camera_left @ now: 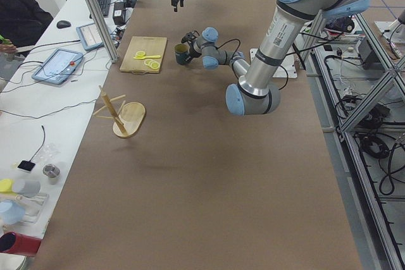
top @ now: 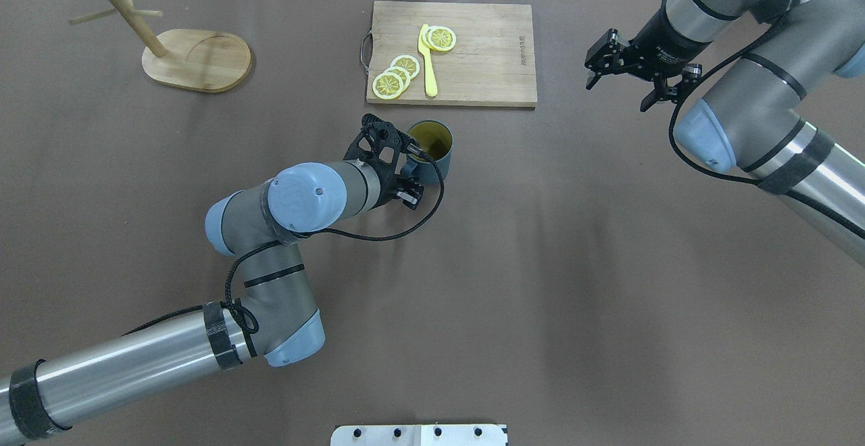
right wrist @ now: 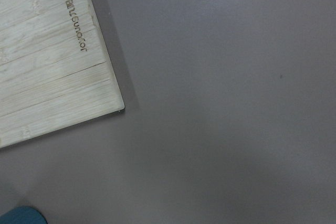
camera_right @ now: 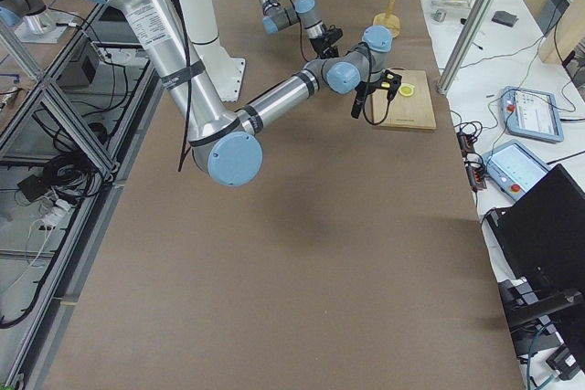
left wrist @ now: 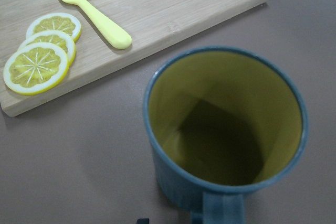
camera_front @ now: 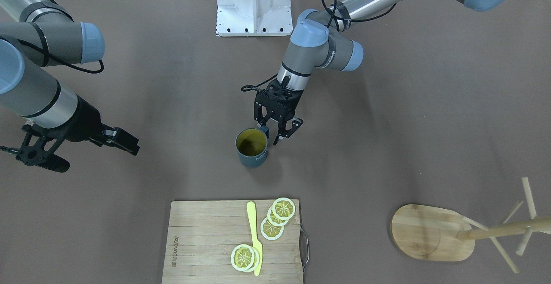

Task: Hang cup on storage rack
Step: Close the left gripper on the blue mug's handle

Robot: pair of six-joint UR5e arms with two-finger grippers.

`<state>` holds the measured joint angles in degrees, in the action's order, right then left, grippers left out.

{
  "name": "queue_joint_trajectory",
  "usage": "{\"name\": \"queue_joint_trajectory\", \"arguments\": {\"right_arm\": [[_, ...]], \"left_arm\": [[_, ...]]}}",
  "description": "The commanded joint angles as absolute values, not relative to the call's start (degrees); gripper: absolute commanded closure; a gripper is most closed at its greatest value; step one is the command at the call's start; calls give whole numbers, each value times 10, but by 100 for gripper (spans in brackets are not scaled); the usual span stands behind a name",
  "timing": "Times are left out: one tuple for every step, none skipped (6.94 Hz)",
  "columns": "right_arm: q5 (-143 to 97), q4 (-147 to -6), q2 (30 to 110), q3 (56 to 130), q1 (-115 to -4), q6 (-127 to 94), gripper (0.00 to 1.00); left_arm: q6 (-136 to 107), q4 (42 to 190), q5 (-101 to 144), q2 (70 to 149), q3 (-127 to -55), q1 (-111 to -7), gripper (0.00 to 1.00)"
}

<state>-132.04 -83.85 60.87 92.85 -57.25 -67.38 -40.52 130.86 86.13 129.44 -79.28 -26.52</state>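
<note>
The dark blue cup [camera_front: 252, 148] stands upright on the brown table, yellow-green inside, and also shows in the overhead view [top: 432, 152]. It fills the left wrist view [left wrist: 226, 129], handle toward the camera. My left gripper [camera_front: 272, 135] is open and low beside the cup, its fingers on either side of the handle, not closed on it. My right gripper [top: 618, 91] is open and empty, held above the table far from the cup. The wooden storage rack [camera_front: 430, 232] stands at the table's far corner on my left side [top: 196, 61], with nothing on its pegs.
A bamboo cutting board [top: 473, 54] with lemon slices [top: 395, 74] and a yellow knife [top: 428, 61] lies just beyond the cup. Its corner shows in the right wrist view [right wrist: 47, 51]. The robot's white base plate [camera_front: 253, 4] sits at the near edge.
</note>
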Motion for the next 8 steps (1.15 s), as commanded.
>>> {"name": "queue_joint_trajectory", "arguments": {"right_arm": [[-1321,-838,609,927,-572,-671,0],[-1320,-838,610,927,-571,-671,0],[-1320,-838,609,927,-571,-671,0],[-1320,-838,609,927,-571,-671,0],[-1320,-838,609,927,-571,-671,0],[-1320,-838,611,927,-571,-671,0],[-1320,-838,611,927,-571,-671,0],[-1320,-838,610,928,-571,-671,0]], "left_arm": [[-406,1309,861,1295,-793,-264,48],[-406,1309,861,1297,-793,-264,51],[-407,1310,862,1298,-793,-264,65],[-408,1311,864,1299,-794,-264,83],[-437,1332,867,1298,-794,-264,100],[-453,1339,867,1298,-796,-266,100],[-454,1343,878,1301,-808,-287,100],[-455,1343,935,1302,-816,-327,100]]}}
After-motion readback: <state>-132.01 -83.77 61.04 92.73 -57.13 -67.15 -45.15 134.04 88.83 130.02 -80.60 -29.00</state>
